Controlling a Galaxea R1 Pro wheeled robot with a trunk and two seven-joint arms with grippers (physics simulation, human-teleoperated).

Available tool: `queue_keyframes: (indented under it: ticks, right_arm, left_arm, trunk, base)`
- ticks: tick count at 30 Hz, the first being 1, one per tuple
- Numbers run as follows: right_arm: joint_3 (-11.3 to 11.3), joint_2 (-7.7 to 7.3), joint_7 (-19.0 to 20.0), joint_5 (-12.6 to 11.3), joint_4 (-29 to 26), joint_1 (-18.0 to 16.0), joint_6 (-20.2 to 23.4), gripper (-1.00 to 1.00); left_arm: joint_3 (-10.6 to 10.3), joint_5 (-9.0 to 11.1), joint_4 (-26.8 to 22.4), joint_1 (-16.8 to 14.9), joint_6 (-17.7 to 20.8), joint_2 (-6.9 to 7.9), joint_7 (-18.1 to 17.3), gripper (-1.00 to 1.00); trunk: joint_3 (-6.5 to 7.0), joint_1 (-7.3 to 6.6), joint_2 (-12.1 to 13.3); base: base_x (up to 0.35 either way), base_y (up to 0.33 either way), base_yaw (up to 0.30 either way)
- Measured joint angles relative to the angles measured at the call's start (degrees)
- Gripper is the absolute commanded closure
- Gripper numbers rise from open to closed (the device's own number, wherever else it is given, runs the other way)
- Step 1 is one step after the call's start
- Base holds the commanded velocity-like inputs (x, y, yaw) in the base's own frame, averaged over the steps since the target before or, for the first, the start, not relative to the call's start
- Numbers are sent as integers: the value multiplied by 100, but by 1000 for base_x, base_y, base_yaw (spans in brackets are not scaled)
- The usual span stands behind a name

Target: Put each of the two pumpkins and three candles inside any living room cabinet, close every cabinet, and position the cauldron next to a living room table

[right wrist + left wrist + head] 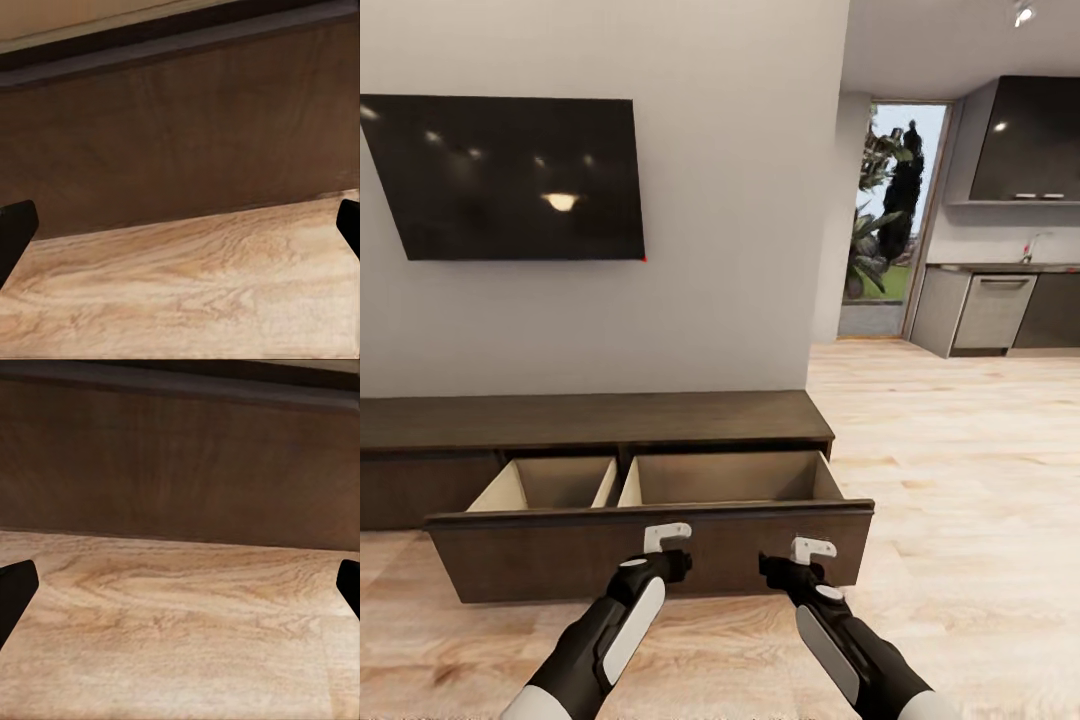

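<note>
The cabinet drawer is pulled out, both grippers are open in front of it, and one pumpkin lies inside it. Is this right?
Not quite. The head view shows the pulled-out drawer of the cabinet with empty pale compartments. The left gripper and right gripper are open before its front.

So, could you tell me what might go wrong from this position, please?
The cabinet drawer stands pulled out with both compartments looking empty; shutting it now would leave nothing stored. The left gripper and right gripper hang open close to the drawer front, so a forward move could bump or push it unevenly.
</note>
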Motion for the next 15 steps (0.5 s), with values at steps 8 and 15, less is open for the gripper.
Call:
queue_keyframes:
  ticks: [8, 15]
  right_arm:
    - [5, -1, 8, 5, 117, 0, -9, -100]
    - [5, -7, 9, 4, 122, 0, -9, -100]
  left_arm:
    - [0, -15, 0, 0, -1, 12, 0, -100]
    - [-3, -16, 0, 0, 0, 82, 0, -100]
  trunk:
    - [-177, 21, -12]
    - [-332, 40, -21]
  base:
    - [0, 0, 0]
    - [0, 0, 0]
